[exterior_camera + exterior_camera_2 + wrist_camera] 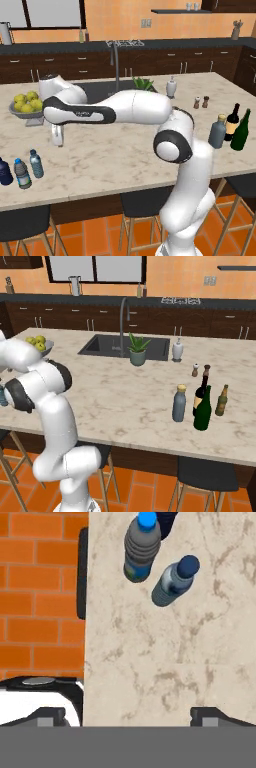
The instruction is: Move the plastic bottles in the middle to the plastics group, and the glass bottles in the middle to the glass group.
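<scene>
In the hand view, the gripper shows its two dark tips spread wide at the bottom of the frame, holding nothing, over bare marble counter; above them, at upper centre, stands the slim water bottle, just beside the stouter clear bottle; in the left base view, at lower left, the navy bottle stands with them; at middle right cluster the grey-blue bottle, green wine bottle and black wine bottle; the brown bottle stands just beside them in the right base view.

Orange walls, dark cabinets, a marble island with sink, terracotta tile floor.
</scene>
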Motion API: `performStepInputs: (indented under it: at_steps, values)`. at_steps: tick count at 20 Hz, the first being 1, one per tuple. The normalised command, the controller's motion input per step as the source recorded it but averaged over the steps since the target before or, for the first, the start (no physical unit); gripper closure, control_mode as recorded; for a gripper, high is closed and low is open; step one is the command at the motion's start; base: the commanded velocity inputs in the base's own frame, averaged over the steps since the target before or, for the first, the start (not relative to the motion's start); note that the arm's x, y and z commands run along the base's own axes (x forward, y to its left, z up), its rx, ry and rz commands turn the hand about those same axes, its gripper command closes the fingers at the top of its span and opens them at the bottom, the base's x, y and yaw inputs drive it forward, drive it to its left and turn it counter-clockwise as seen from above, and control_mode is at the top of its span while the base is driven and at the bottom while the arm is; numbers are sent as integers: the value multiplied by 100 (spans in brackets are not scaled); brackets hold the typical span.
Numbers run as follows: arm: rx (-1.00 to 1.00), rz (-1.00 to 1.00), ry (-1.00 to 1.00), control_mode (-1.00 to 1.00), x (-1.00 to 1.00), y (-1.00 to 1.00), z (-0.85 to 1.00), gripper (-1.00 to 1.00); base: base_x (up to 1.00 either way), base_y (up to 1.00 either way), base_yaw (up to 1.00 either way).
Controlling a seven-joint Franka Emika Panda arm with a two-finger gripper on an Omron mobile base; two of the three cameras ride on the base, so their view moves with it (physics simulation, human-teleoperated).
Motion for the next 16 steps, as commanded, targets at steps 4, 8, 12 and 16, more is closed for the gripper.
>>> performStepInputs:
  at_steps: [4, 8, 12, 16]
  values:
    - [0, -9, 0, -100, -67, -100, 5, -100, 0, 0, 0]
    - [-1, -11, 0, -100, -52, -82, 57, -100, 0, 0, 0]
    - [0, -16, 0, -100, -16, -81, 97, -100, 0, 0, 0]
    - [1, -26, 2, -100, -10, -93, 62, -100, 0, 0, 0]
